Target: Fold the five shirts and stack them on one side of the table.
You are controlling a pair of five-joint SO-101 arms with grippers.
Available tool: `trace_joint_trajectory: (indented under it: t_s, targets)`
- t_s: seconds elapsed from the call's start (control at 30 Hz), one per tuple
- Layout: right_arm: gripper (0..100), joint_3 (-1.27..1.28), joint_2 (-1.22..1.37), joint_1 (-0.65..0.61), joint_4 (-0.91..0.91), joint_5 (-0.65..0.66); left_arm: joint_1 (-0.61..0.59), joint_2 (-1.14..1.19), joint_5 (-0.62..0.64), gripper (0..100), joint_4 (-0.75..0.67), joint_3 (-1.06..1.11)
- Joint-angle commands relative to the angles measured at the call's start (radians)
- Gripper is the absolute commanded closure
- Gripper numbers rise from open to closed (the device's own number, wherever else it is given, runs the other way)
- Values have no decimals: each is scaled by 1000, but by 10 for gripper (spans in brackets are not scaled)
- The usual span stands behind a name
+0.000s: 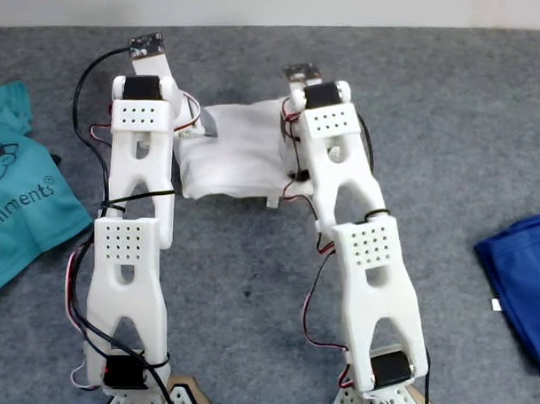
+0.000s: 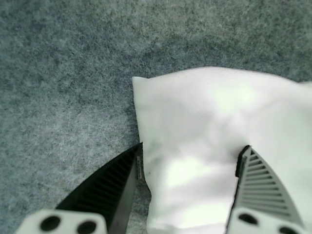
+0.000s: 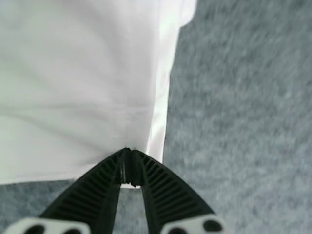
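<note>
While the right claw (image 3: 127, 155) is pinched tight on the edge of the white shirt (image 1: 237, 154), the left claw (image 2: 191, 148) is spread wide. One of its fingers is over the grey table (image 1: 255, 291) just beside the shirt's edge and the other over the cloth, gripping nothing. The white shirt lies between the two arms at the far middle of the table. A teal shirt (image 1: 22, 202) lies out on the left arm's side and a blue shirt (image 1: 526, 282) on the right arm's side, both well apart from it

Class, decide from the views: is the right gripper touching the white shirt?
Touching. The right wrist view shows the right gripper pinched shut on the edge of the white shirt, with cloth clamped between its tips.
</note>
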Motion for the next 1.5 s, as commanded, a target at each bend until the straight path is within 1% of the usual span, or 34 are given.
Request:
trace_joint_trajectory:
  t_s: [0.0,0.2,0.27,0.37,0.43,0.5,0.6,0.73,0.97,1.07,1.13,1.23,1.37,1.47]
  targets:
    - [992,73,-117,28,8,11,-10,-13,8,688,-12,-36]
    - [992,84,-124,73,7,14,-10,-13,8,688,-12,-36]
    - [992,70,-133,77,7,38,-10,-13,8,688,-12,-39]
    - [992,15,-165,54,8,57,-15,-19,8,688,-9,-41]
    - [992,-19,-185,36,8,60,-41,-25,9,688,-5,-44]
    - [992,-54,-191,5,7,61,-85,-38,9,688,-2,-93]
    - [992,-113,-180,-15,-8,61,-147,-59,12,688,63,-163]
    - [992,-183,-147,-19,-15,54,-166,-58,11,688,153,-216]
    - [989,-240,-68,-31,-8,60,-124,-58,5,688,152,-44]
    - [926,-289,-48,-27,-7,63,-81,-58,0,688,152,-8]
    - [882,-315,-33,-25,-7,100,-53,-58,-48,688,152,-1]
    - [868,-346,12,-15,-16,123,-21,-56,-71,688,153,1]
    - [865,-392,97,22,-113,123,-10,-51,-69,688,152,2]
    - [857,-420,150,30,-163,87,-10,-18,-69,688,152,7]
